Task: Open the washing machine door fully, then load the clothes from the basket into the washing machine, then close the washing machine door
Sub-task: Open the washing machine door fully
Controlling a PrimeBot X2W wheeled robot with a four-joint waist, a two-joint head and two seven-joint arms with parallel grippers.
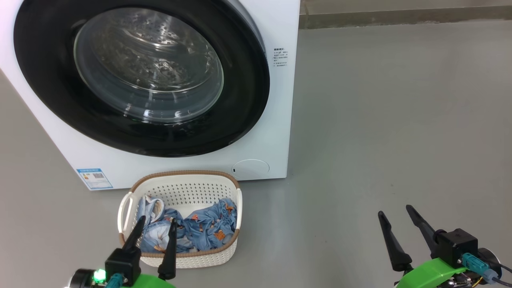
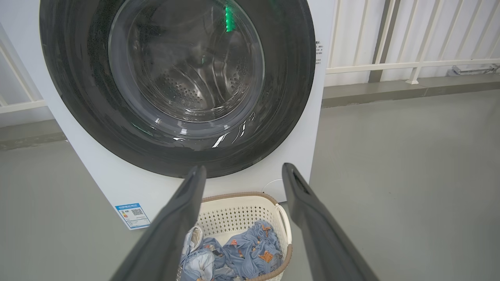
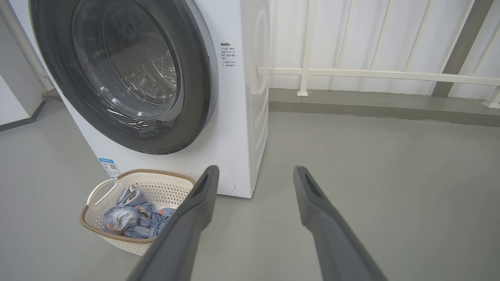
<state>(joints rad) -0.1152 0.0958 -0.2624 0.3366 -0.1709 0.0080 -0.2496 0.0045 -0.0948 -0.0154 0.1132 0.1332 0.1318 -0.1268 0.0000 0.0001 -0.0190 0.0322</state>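
Glossy black rims the round door (image 1: pixel 48 100), and its bulging clear glass shows the perforated steel drum behind. The door is shut flat against the front of the white washer (image 1: pixel 264 132) and faces out toward the robot. On the grey floor (image 1: pixel 380 120), just in front of the washer and below the door's lower edge, stands the basket (image 1: pixel 180 173). It is cream perforated plastic with a brown woven-look rim, upright with its mouth facing up, and its long axis runs along the washer's front. Whether it touches the washer I cannot tell. The clothes (image 1: pixel 208 228) lie crumpled in the bottom of the basket, light blue with small orange figures and some white lining, well below the rim. A small blue label (image 1: pixel 95 178) sits at the washer's lower left corner. The left fingers (image 1: pixel 169 248) are spread with nothing between them; in the head view they point up toward the washer, their tips over the near side of the basket. The right fingers (image 1: pixel 392 244) are also spread and hold nothing, above bare floor well to the right of the basket. In the right wrist view a white railing (image 3: pixel 371 74) runs behind the washer.
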